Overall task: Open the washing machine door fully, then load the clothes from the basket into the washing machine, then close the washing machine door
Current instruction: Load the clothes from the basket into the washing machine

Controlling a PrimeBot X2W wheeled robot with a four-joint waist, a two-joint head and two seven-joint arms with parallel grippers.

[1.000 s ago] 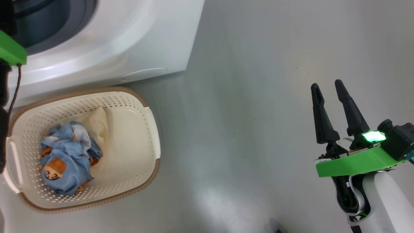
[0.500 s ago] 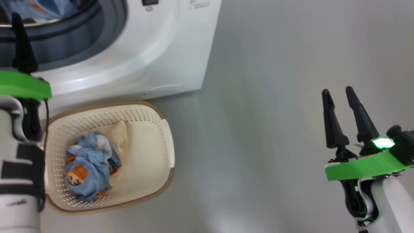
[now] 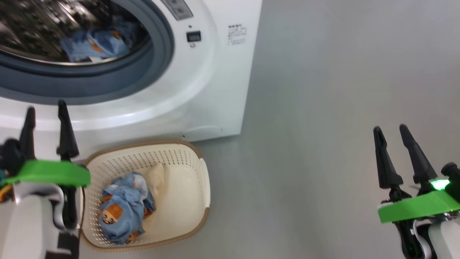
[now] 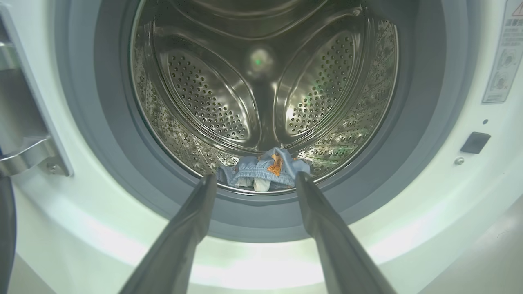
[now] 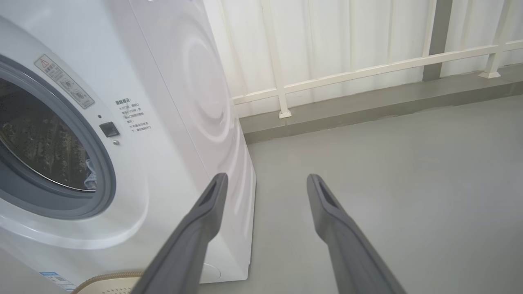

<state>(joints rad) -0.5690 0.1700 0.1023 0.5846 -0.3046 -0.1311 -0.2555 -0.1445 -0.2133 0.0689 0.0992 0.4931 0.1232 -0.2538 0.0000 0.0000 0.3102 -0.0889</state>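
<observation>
Head view has swung up to the drum (image 3: 54,21), where a blue piece (image 3: 95,43) lies; left gripper (image 3: 46,108) and right gripper (image 3: 390,128) hang spread and empty, clothes (image 3: 122,212) remain in the basket (image 3: 143,143), so loading continues.

Warning sticker (image 5: 63,81): narrow strip on the white front of the washing machine (image 5: 184,81), slanted along the grey seal (image 5: 104,179); red triangle sign at the upper end, round pictograms beneath, lettering too small to read.
Printed notice (image 5: 130,116): dark Chinese characters straight on the front panel, just right of the dark square catch (image 5: 109,129); one bolder heading line over several shorter lines, single characters not legible.
Blue label (image 5: 53,278): low on the front, near the bottom edge of the right wrist view; fine print unreadable.
Head view: printed notice a blurred grey block.
</observation>
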